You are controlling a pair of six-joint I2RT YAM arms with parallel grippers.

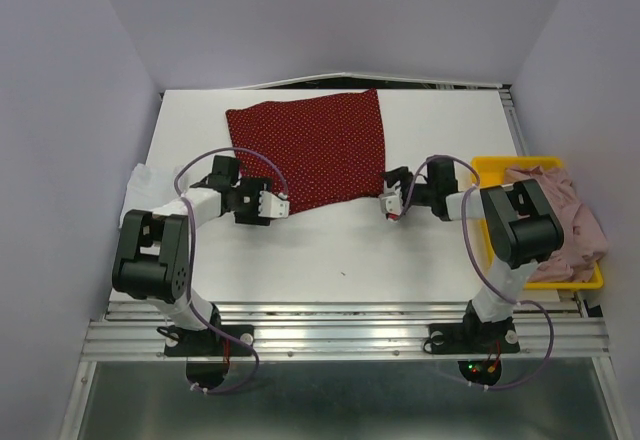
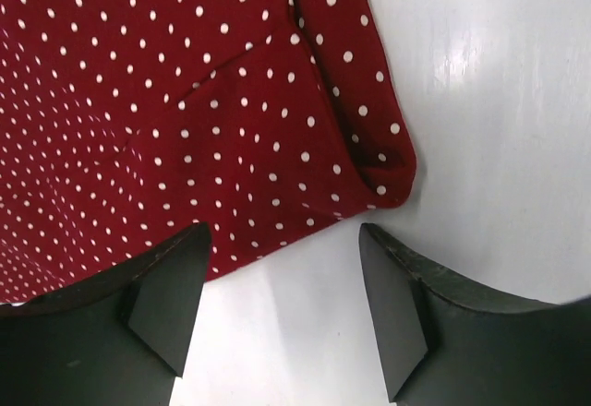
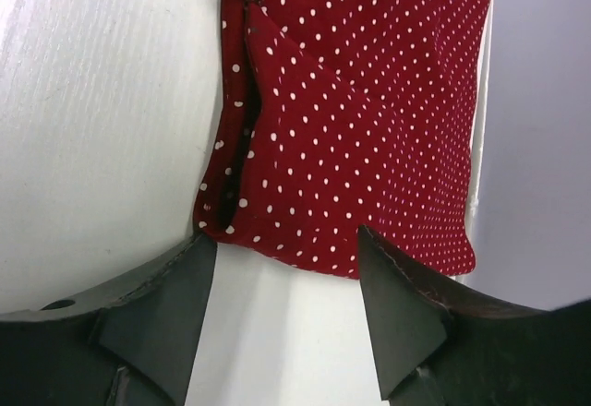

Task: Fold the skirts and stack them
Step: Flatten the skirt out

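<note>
The dark red skirt with white polka dots (image 1: 305, 150) lies spread flat at the back middle of the white table (image 1: 330, 250). My left gripper (image 1: 283, 203) sits low at its near left corner, open; in the left wrist view the gripper (image 2: 282, 240) has bare table between its fingers and the skirt's hem (image 2: 185, 101) just beyond the tips. My right gripper (image 1: 388, 205) is at the near right corner, open. The right wrist view shows that gripper (image 3: 284, 240) with the folded corner of the skirt (image 3: 351, 120) right at its fingertips. The pink skirt (image 1: 565, 215) is heaped in the yellow tray.
The yellow tray (image 1: 490, 166) stands at the table's right edge beside the right arm. A white crumpled cloth (image 1: 145, 176) hangs at the left edge. Lavender walls close in the left, back and right sides.
</note>
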